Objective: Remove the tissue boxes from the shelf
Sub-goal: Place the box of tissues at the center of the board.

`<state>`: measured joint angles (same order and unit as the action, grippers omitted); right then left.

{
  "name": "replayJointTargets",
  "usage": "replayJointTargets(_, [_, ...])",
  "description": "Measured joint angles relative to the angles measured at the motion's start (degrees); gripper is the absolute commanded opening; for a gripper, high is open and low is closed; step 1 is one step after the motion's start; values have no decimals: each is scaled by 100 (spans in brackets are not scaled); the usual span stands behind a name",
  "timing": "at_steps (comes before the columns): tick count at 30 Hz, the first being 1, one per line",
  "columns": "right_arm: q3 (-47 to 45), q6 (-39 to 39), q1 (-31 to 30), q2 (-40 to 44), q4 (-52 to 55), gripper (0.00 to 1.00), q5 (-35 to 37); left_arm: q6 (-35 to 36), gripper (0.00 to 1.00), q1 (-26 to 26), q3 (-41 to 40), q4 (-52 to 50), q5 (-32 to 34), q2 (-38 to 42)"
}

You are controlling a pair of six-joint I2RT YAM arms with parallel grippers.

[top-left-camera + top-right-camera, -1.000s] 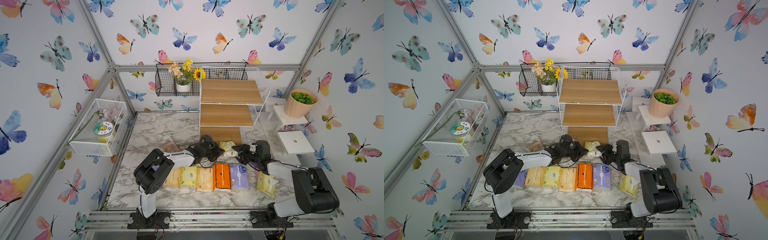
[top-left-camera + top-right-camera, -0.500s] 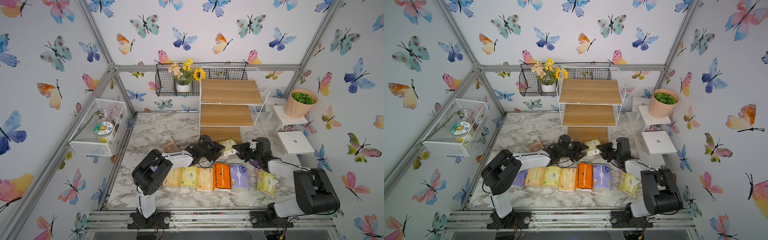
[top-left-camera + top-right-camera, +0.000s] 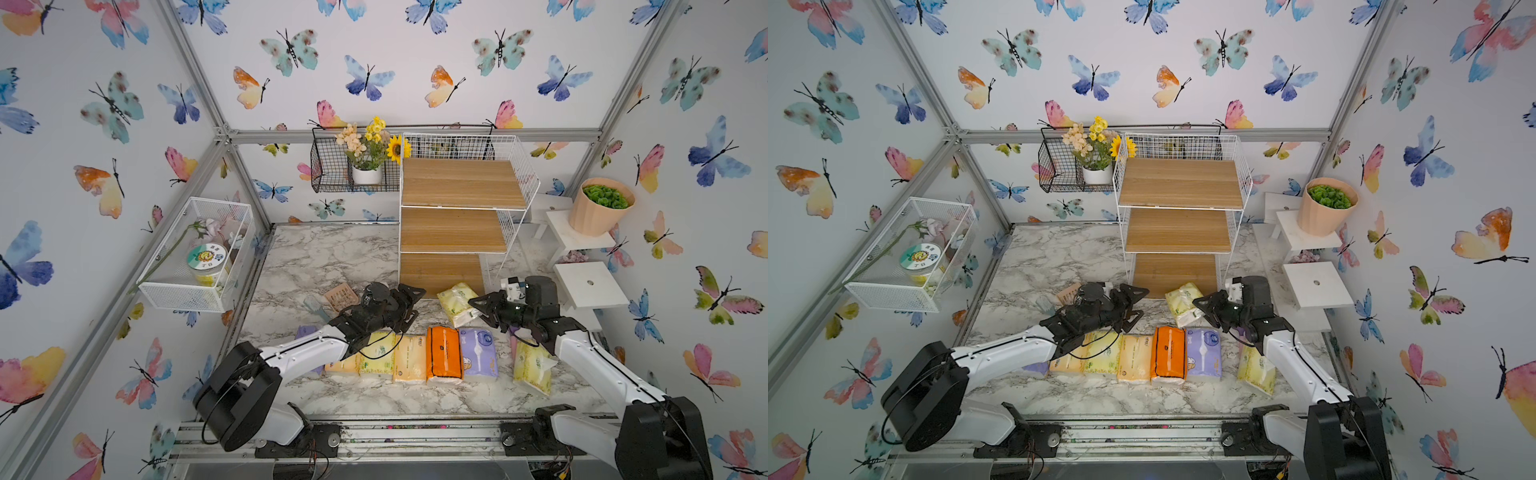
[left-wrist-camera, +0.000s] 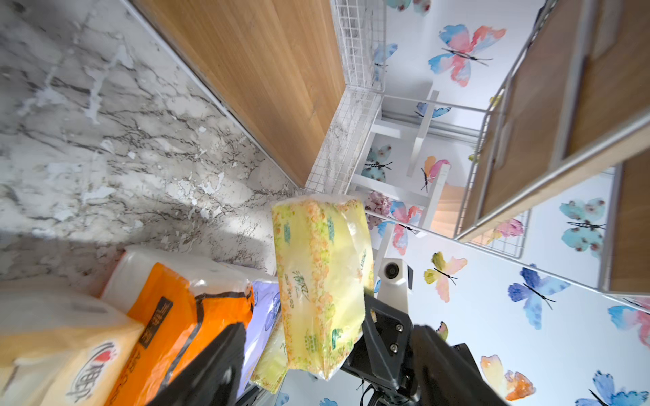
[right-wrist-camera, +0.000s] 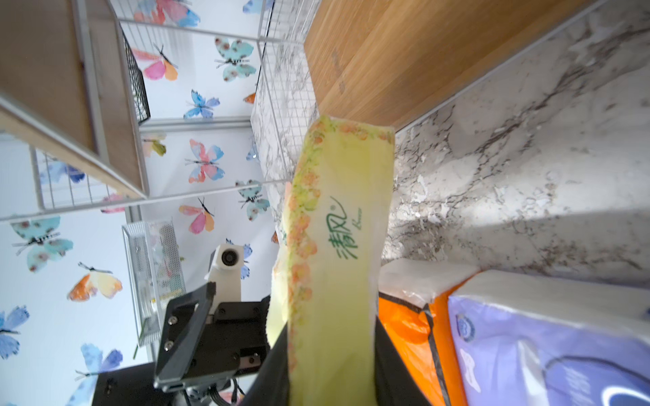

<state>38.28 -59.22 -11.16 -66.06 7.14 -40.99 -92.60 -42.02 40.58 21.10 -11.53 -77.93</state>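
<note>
Right pincer [image 3: 478, 309] is clamped on one end of a yellow-green tissue pack [image 3: 457, 299]. In the right wrist view the pack [image 5: 337, 246] sits squeezed between the black fingers [image 5: 397, 376], with its long side running away from the wrist. Cannot tell if the pack touches the worktop [image 3: 316, 257].

Left pincer [image 3: 415, 302] is spread wide and holds nothing. It sits at 9 o'clock of the held pack, near it but apart, in both top views. In the left wrist view the same pack [image 4: 322, 281] stands ahead of the parted fingers [image 4: 211, 369].

The shelf [image 3: 457, 183] is at 12 o'clock of the held pack, with its bottom board just behind the pack.

At 6 o'clock a row of six tissue packs [image 3: 409, 359] lies flat on the worktop, side by side and touching. The orange pack [image 3: 444, 353] is fifth from the 9 o'clock end and the lavender pack [image 3: 478, 353] is last. A second lavender pack [image 3: 305, 332] is half hidden under the left arm at the row's 9 o'clock end. A loose yellow-green pack [image 3: 532, 370] lies at 4 o'clock, apart from the row and beside the right arm.

The black flower basket [image 3: 332, 170] is at 10 o'clock of the shelf. The plant pot [image 3: 600, 208] is at 3 o'clock of the shelf.
</note>
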Motion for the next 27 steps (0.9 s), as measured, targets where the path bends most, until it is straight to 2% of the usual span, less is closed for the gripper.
replayJointTargets(6, [579, 601, -2, 0, 623, 26, -599, -28, 84, 273, -358, -763, 426, 1158])
replayJointTargets(9, [717, 675, -120, 20, 713, 26, -745, -133, 84, 697, -579, -1082, 511, 1703])
replayJointTargets(13, [848, 575, -892, -15, 680, 26, -772, -164, 84, 1368, -765, -1453, 522, 2197])
replayJointTargets(18, [1235, 210, -2002, -247, 304, 25, -675, -52, 84, 1840, -758, -1904, 365, 2752])
replayJointTargets(23, [1600, -140, -2422, -514, -129, 22, -411, 70, 86, 2236, -780, -2441, 352, 3602])
replayJointTargets(27, [1888, -442, -2529, -741, -391, 22, -221, 105, 89, 2358, -1119, -2076, 219, 4100])
